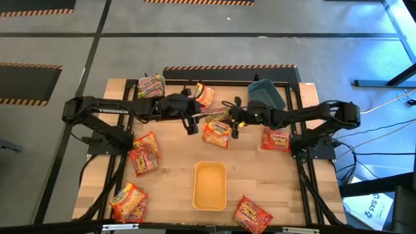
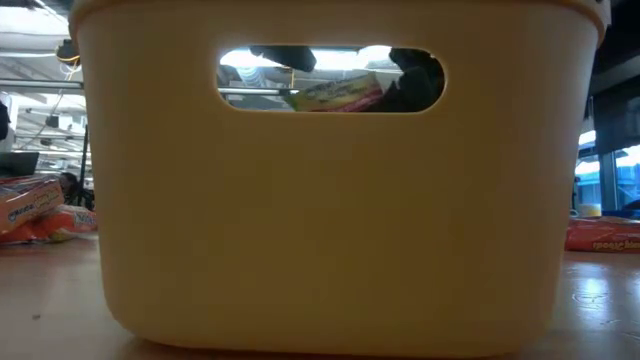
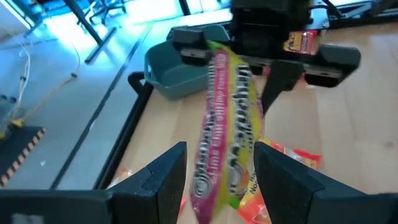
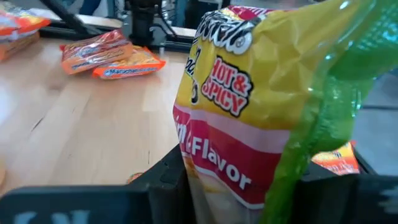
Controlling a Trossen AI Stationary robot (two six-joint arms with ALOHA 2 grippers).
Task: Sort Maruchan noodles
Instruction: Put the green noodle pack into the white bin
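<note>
Handover point, mid-desk [image 1: 273,188], behind the yellow bin [image 1: 210,186]. One green-pink packet [image 3: 229,118] hangs in the air between both arms, edge-on to the left wrist camera. The right claw [image 1: 233,121] pinches one end of it; the right wrist view shows the film bunched between the fingers, "Hot & Spicy" label filling the frame. The left claw [image 3: 217,171] stands spread, one finger on each side of the packet's other end; contact cannot be confirmed.

Risks, as judged:
- Premature release. If the right claw lets go before the left has closed, the packet drops onto the orange packet [image 1: 216,134] lying directly beneath, or slides off it.
- Weak purchase. The film is slick and crinkly; a grip on the seam alone could slip.
- Tug between arms. Both holding while either pulls away could tear the wrapper or yank it free.
- Collision. The two claws sit very close together; a small misalignment could knock fingers.

Other packets lie scattered left, right and front; blue bin [image 1: 266,95] at the rear
</note>
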